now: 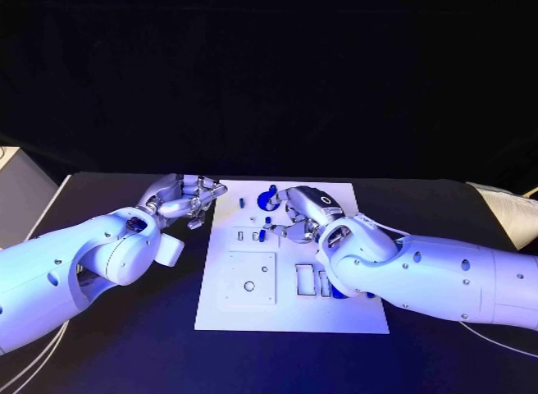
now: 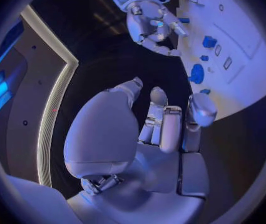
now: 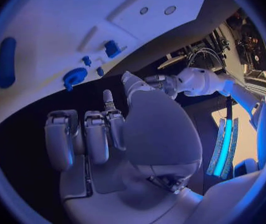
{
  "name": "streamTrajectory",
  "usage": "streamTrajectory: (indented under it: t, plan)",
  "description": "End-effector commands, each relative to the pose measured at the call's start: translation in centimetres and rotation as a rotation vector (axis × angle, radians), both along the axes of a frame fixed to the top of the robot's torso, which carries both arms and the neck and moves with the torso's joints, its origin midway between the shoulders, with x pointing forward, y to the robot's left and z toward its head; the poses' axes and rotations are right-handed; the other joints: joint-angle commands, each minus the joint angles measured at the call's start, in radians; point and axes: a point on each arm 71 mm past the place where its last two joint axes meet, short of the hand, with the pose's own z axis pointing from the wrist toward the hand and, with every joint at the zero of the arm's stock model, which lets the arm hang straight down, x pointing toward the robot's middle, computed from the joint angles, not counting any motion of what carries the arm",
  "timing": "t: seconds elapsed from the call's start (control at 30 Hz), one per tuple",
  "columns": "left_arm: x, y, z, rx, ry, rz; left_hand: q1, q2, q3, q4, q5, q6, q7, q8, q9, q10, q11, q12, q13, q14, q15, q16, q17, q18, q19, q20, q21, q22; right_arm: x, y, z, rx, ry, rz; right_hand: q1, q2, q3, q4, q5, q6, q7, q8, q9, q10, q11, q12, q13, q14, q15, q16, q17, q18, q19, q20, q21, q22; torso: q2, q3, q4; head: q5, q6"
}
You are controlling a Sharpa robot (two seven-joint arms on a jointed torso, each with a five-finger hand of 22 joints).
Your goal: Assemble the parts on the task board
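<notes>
Currently, head view: black table [image 1: 127, 328], dark room behind it. White board [image 1: 252, 312] lies mid-table. Left hand [image 1: 184, 199] sits just off the board's left edge, at its far corner, fingers curled in; I can't tell from here if it holds anything. Right hand [image 1: 303, 212] is over the board's far half, fingers bent down among the blue parts; a round blue part [image 1: 269, 197] is just beyond its fingertips. Whether it grips one, can't tell. Rectangular slots [image 1: 306, 277] lie on the board beside the right forearm.

Left wrist view: left hand [image 2: 164, 129] has fingers folded toward the palm, nothing visible in them, above bare black table. Board edge is just ahead of its fingertips, with a blue gear-like part [image 2: 197, 73] and smaller blue parts [image 2: 209, 42] past that. Right hand [image 2: 153, 26] is farther on, at the board.

Right wrist view: right hand [image 3: 102, 134] has fingers curled, nothing seen in them. Board ahead of fingertips carries the gear part [image 3: 75, 76], a blue block [image 3: 112, 48] and a long blue part [image 3: 6, 61]. Left hand [image 3: 161, 82] is beyond the thumb.
</notes>
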Motion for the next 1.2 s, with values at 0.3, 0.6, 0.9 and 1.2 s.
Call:
streamTrajectory:
  t: [0.3,0.6,0.9,1.2]
  plan:
    - [0.9,-2.2,-2.3,0.513,0.189,-0.125,-0.09,0.001,0.025,0.007,0.003,-0.043,-0.006,0.059,0.052,0.078,-0.005,0.133,0.156,0.091,-0.005,0.062,0.227,-0.036,0.084,-0.008,0.077,0.147,0.8,-5.1,3.4,0.262,0.046,0.049,0.009,-0.002,0.025,0.004,0.065,0.018,0.0,0.014,-0.002,0.008,0.0,0.004,0.181,0.106,0.003,0.004,0.263,-0.008,0.084,0.003,0.0,0.218,-0.025,0.0134,-0.0077,0.011,-0.012]
    - [2.3,-4.6,-2.0,0.726,0.224,-0.156,-0.123,0.0,0.025,0.008,0.003,-0.06,-0.004,0.056,0.058,0.116,-0.002,0.171,0.207,0.107,-0.003,0.081,0.263,-0.053,0.132,-0.007,0.117,0.235,1.8,-8.6,4.5,0.311,0.082,-0.018,0.001,-0.004,0.027,0.007,0.074,0.022,-0.001,0.018,0.0,0.012,-0.001,0.008,0.184,0.106,0.002,0.004,0.263,-0.008,0.085,0.002,0.001,0.219,-0.034,0.0239,-0.0129,0.021,-0.014]
    - [3.7,-6.9,-0.4,0.876,0.217,-0.188,-0.189,0.009,0.005,0.01,0.002,-0.064,-0.007,0.063,0.069,0.145,-0.004,0.199,0.248,0.107,-0.005,0.081,0.263,-0.061,0.154,-0.008,0.137,0.276,2.7,-10.5,4.5,0.307,0.093,-0.085,-0.003,-0.008,0.028,0.007,0.086,0.022,-0.002,0.019,0.0,0.012,-0.002,0.008,0.184,0.106,0.001,0.004,0.263,-0.007,0.084,0.001,-0.002,0.217,-0.038,0.0325,-0.0177,0.032,-0.017]
    - [4.0,-8.9,-0.5,0.97,0.224,-0.242,-0.224,0.015,-0.017,0.01,0.003,-0.062,-0.012,0.075,0.08,0.141,-0.008,0.193,0.237,0.107,-0.008,0.081,0.263,-0.063,0.158,-0.01,0.142,0.287,3.0,-11.0,4.4,0.291,0.105,-0.113,-0.006,-0.011,0.028,0.008,0.092,0.02,-0.002,0.019,0.0,0.011,-0.002,0.007,0.183,0.106,0.001,0.004,0.263,-0.007,0.083,0.001,-0.005,0.215,-0.038,0.0331,-0.0188,0.028,-0.011]
